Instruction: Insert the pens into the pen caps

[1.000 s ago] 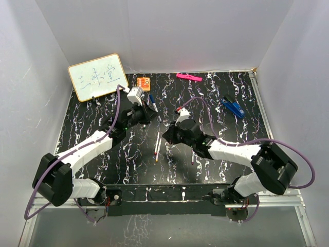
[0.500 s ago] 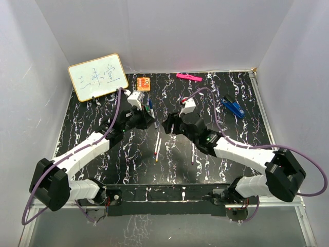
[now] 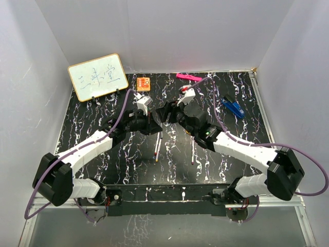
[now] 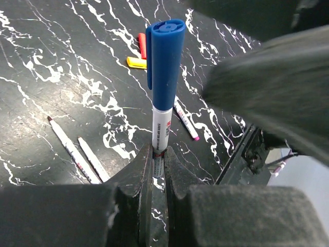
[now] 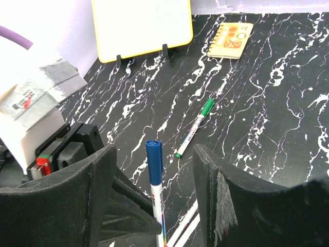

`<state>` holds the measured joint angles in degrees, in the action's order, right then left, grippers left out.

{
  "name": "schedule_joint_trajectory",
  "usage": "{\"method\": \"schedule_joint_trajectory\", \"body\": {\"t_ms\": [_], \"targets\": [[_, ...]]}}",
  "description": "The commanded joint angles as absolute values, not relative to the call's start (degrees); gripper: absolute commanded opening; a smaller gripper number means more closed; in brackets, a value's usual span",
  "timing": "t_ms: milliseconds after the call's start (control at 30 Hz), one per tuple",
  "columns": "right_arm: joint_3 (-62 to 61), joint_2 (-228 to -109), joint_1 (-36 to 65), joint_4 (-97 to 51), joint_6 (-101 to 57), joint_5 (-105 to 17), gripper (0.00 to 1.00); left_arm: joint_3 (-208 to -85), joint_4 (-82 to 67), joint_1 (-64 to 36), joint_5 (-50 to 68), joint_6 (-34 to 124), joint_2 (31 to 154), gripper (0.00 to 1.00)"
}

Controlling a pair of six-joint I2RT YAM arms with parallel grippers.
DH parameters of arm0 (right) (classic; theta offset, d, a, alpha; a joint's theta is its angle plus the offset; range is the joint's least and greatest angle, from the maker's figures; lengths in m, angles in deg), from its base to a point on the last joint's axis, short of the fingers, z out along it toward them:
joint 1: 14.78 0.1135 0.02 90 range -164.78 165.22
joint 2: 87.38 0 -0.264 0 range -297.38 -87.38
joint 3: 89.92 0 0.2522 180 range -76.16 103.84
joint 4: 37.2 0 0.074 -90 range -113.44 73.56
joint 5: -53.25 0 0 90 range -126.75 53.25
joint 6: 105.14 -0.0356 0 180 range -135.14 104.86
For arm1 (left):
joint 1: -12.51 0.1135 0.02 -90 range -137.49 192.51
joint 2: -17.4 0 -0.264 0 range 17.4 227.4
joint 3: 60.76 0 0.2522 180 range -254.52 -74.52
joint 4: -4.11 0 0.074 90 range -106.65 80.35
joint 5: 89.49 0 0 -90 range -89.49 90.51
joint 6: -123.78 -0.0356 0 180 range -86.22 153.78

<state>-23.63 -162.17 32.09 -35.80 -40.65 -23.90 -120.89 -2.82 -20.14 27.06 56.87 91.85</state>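
Observation:
My left gripper (image 4: 158, 154) is shut on the white barrel of a pen (image 4: 162, 126) that stands upright and wears a blue pen cap (image 4: 165, 59). Around that blue cap (image 5: 154, 155) my right gripper (image 5: 154, 157) stands open, its fingers apart from it on both sides. In the top view the two grippers meet mid-table, left (image 3: 151, 125) and right (image 3: 163, 114). A green-capped pen (image 5: 196, 126) lies further back. Two uncapped pens (image 3: 157, 146) and a third (image 3: 192, 152) lie near the front. A red cap (image 4: 142, 43) and a yellow cap (image 4: 136, 63) lie loose.
A whiteboard (image 3: 97, 77) leans at the back left, with an orange block (image 3: 143, 83) next to it. A pink bar (image 3: 188, 77) lies at the back edge and a blue object (image 3: 234, 107) at the right. White walls enclose the black marbled table (image 3: 92, 139).
My right gripper has moved in, open, around the blue cap. The right gripper has shifted toward the back of the table, the left one to the right and slightly toward the front.

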Motion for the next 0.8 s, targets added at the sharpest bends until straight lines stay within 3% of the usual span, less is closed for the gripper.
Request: {"method": "schedule_joint_trajectory", "body": {"t_ms": [0,167,367,533,567,633,767], "targets": [[-21.12,-163.63,31.97,-38.92,-40.79,-25.04,0.57,-121.45,-2.65,-20.23,32.00,54.96,91.01,0.00],[-20.76,-164.73,31.89,-39.25,-40.89,-24.97,0.54,-121.51,-2.90,-20.23,32.75,54.37,91.06,0.00],[-20.29,-165.58,31.89,-39.26,-40.89,-25.45,0.39,-121.50,-3.08,-20.22,31.93,54.34,91.22,0.00],[-20.47,-166.11,31.89,-38.49,-40.87,-25.92,0.36,-121.75,-2.39,-20.25,31.72,55.07,91.40,0.00],[-20.50,-166.21,31.89,-38.31,-40.89,-25.96,0.28,-121.91,-2.18,-20.23,31.72,55.20,91.41,0.00],[-20.74,-166.29,31.84,-38.03,-40.89,-26.19,0.01,-122.16,-1.89,-20.25,31.52,55.58,91.27,0.00],[-21.89,-165.75,31.89,-37.93,-40.98,-27.09,0.00,-122.36,-0.25,-20.20,30.15,57.11,90.77,0.00]]}}
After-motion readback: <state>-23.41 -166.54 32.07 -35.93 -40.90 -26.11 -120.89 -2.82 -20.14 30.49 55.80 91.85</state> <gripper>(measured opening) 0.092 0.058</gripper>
